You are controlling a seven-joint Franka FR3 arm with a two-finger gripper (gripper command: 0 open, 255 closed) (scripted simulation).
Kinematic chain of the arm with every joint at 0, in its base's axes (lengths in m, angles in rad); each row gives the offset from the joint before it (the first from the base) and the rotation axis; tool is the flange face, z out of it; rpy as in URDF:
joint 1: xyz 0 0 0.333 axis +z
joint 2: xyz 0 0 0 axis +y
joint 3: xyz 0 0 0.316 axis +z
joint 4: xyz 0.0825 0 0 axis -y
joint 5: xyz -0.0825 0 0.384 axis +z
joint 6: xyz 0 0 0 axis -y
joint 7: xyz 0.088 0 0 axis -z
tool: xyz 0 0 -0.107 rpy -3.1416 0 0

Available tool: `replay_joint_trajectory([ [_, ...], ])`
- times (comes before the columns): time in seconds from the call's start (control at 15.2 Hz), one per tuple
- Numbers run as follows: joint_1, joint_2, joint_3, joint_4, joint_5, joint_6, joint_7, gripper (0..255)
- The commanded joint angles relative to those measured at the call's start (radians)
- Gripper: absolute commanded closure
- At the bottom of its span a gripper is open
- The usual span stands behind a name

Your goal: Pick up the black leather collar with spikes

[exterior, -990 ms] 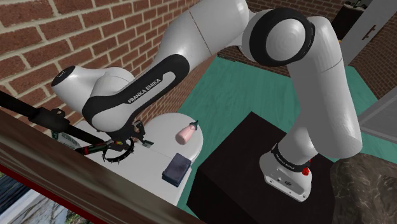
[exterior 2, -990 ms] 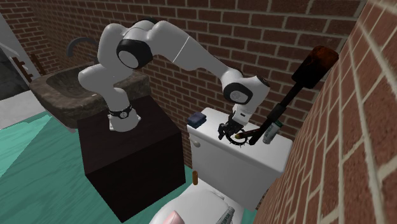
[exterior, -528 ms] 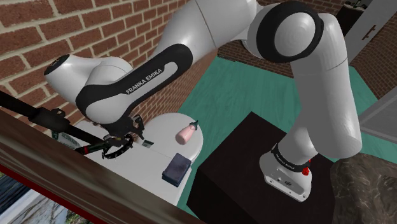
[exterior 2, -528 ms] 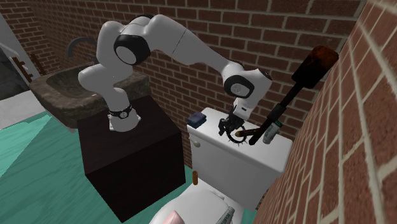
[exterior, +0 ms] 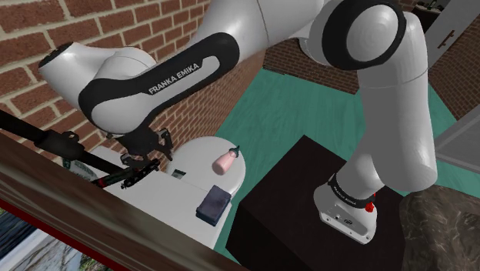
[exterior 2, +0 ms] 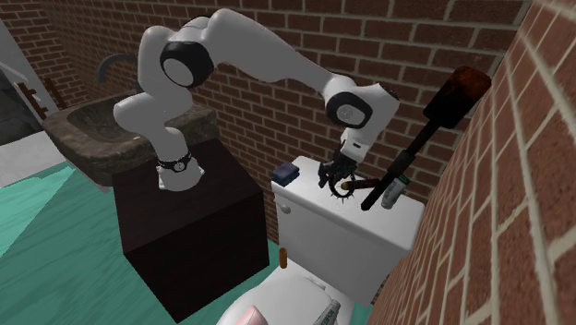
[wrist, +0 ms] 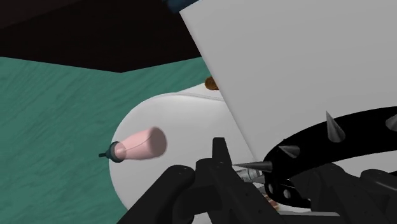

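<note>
The black spiked collar [exterior: 129, 176] hangs tilted just above the white toilet tank lid [exterior: 171, 202], near the brick wall. My gripper [exterior: 144, 159] is shut on its upper rim. In the second exterior view the collar [exterior 2: 347, 188] dangles under the gripper [exterior 2: 334, 174], over the lid [exterior 2: 314, 201]. In the wrist view the collar's band [wrist: 347, 132] with grey spikes curves away from the black fingers [wrist: 219, 167], with the lid [wrist: 286, 63] behind it.
A pink bottle [exterior: 225, 161] lies on the toilet seat lid and a dark blue box [exterior: 213, 204] on the tank lid. A long black handle [exterior 2: 415, 143] leans on the wall beside the collar. The black stand [exterior: 292, 200], a stone sink [exterior 2: 92, 138] and the teal floor [exterior: 308, 108] lie around.
The gripper has risen from the lid with the collar clasped in it, and the collar has tipped from lying flat to hanging on edge. The bottle and box have stayed put.
</note>
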Motion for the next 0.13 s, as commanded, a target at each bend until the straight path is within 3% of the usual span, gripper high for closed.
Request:
replay_joint_trajectory([
  [0.0,-0.001,-0.008,0.002,0.003,0.003,-0.011,-0.002,255],
  [0.07,-0.001,-0.008,0.002,0.003,0.003,-0.011,-0.002,255],
])
